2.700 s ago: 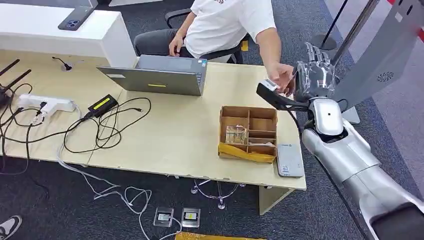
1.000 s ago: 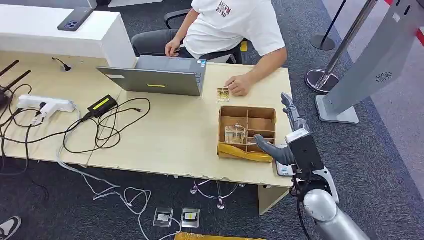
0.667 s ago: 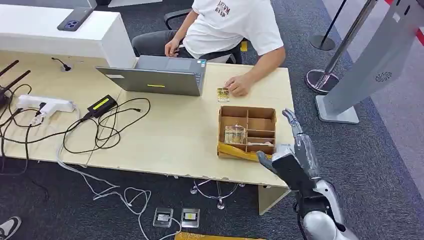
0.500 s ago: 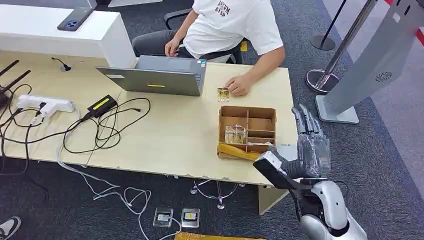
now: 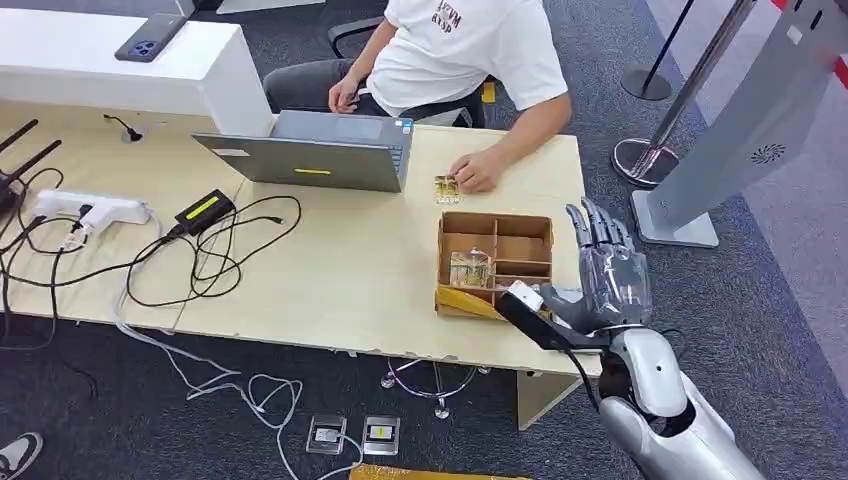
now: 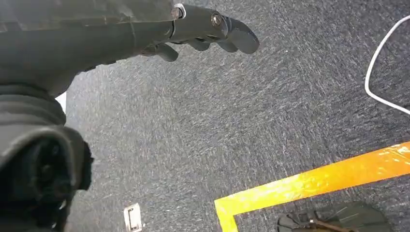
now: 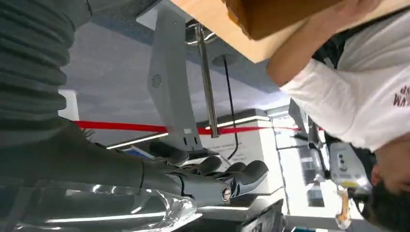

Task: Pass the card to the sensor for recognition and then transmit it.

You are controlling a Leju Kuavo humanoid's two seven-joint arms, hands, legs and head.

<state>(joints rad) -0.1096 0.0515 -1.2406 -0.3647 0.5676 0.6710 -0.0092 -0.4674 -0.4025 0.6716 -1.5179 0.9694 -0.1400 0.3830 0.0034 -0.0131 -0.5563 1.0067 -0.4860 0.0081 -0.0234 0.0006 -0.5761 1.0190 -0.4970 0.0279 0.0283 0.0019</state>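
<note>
Pale wooden desk [image 5: 330,270] fills mid-frame, brown cardboard divider box [image 5: 495,262] right of centre. Right hand [image 5: 600,285] hovers lower right, fingers spread, holding nothing. Small patterned card [image 5: 446,188] lies above the box, under a person's hand [image 5: 478,172]. Left hand [image 6: 208,31] hangs with fingers loosely apart over grey carpet.

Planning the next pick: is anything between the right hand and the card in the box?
Only the cardboard box's own right wall and inner dividers separate the right hand from the card in a left-side compartment. Nothing visible covers it from above.

Matt pale wood table [image 5: 330,270], brown cardboard box [image 5: 496,262], rough grey carpet [image 5: 770,300]
</note>
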